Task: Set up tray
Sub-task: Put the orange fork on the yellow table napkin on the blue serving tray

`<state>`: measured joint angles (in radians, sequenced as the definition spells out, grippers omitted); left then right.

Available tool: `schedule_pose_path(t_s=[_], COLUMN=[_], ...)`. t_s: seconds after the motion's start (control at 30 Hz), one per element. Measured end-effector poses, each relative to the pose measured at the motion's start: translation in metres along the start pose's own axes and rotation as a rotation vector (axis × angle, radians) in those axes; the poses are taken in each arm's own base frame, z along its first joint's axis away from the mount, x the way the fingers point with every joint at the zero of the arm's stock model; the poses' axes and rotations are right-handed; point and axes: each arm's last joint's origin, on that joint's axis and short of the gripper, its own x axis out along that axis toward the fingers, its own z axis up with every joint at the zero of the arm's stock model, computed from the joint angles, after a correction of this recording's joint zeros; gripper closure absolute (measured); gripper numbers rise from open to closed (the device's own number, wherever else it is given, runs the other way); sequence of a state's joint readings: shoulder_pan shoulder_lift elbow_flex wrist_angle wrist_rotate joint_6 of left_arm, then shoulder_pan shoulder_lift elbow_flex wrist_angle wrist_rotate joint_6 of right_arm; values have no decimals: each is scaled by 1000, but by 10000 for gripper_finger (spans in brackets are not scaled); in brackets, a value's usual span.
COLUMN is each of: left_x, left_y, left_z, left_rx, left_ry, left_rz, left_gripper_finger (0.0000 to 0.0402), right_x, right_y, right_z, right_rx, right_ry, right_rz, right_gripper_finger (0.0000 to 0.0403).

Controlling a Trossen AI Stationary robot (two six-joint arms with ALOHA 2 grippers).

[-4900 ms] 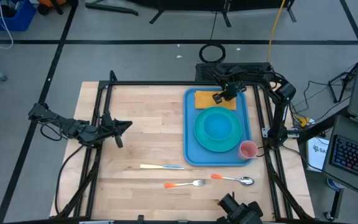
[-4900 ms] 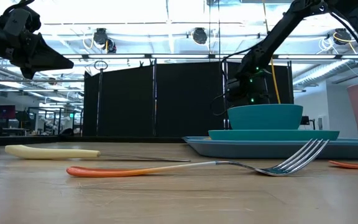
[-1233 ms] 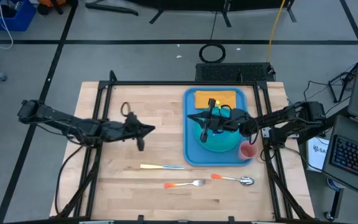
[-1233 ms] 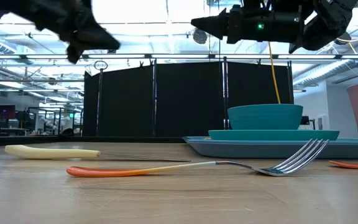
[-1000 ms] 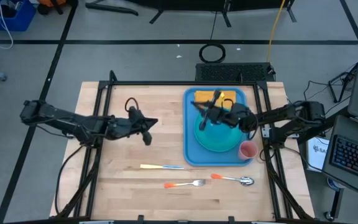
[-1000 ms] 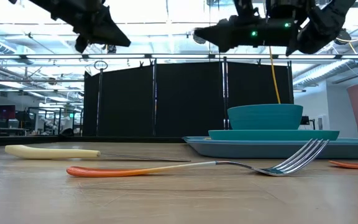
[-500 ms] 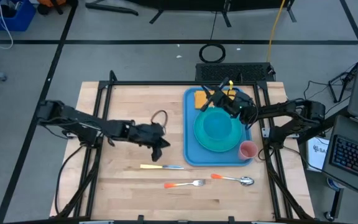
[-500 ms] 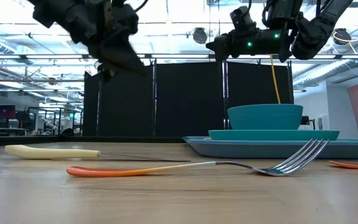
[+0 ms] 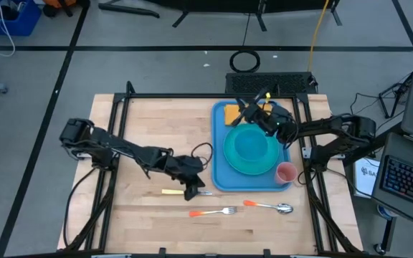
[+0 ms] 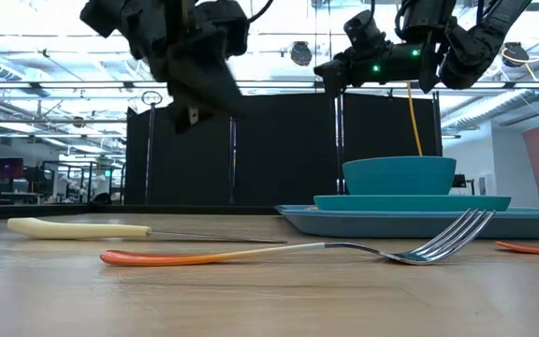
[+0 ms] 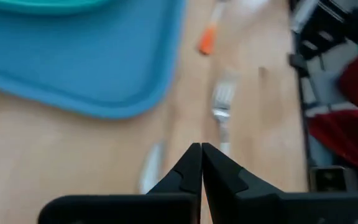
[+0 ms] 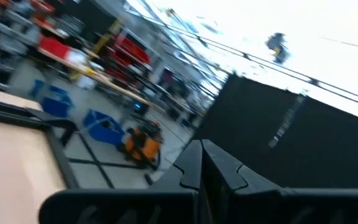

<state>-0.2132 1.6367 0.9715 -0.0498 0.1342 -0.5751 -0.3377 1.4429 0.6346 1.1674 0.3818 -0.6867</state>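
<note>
Because the left gripper (image 9: 190,192) is pressed shut with nothing in it, right above the knife (image 9: 186,191) with the pale yellow handle, the thin flat blade could be bumped and pushed away if the fingers are not opened before the knife is reached. A thin knife lying flat on smooth wood is hard to pick up and could be dropped. Beside it, the fork (image 9: 214,211) with the orange handle could be knocked too, since it is near. Next to the right lies the shiny metal spoon (image 9: 269,207), also orange-handled. The tray (image 9: 218,150) is found on the right half of the wooden table (image 9: 142,229); it is a flat blue plastic rectangle with round corners and a raised rim. On it are seen a round turquoise plate and bowl (image 9: 252,147), a yellow-orange napkin (image 9: 230,115) and a pink cup (image 9: 286,173). The right gripper (image 9: 241,104) is clenched and empty above the tray's far end.
</note>
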Motion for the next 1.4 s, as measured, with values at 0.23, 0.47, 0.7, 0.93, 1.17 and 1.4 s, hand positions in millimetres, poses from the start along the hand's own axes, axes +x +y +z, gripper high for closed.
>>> schedule_pose_path(t_s=[0.23,0.47,0.7,0.93,1.17,1.4], left_x=[22,27,29,49,74,75], left_y=[-17,-23,-33,-29,-36,-37], left_z=[7,10,4,-7,-2,1], left_rx=[11,-36,-66,-133,-95,-64], left_ry=[70,68,35,70,135,137], left_rz=[-66,-56,-19,20,-24,-3], left_gripper_finger=[397,360,306,266,261,261], right_x=[-3,-8,-8,-9,-10,-10], right_y=[-17,-22,-21,-25,-26,-25], right_z=[5,9,8,11,12,11], right_rx=[112,176,173,205,220,212], right_ry=[32,35,49,42,42,52], right_rz=[-18,67,74,68,69,76], right_gripper_finger=[403,403,403,403,403,403])
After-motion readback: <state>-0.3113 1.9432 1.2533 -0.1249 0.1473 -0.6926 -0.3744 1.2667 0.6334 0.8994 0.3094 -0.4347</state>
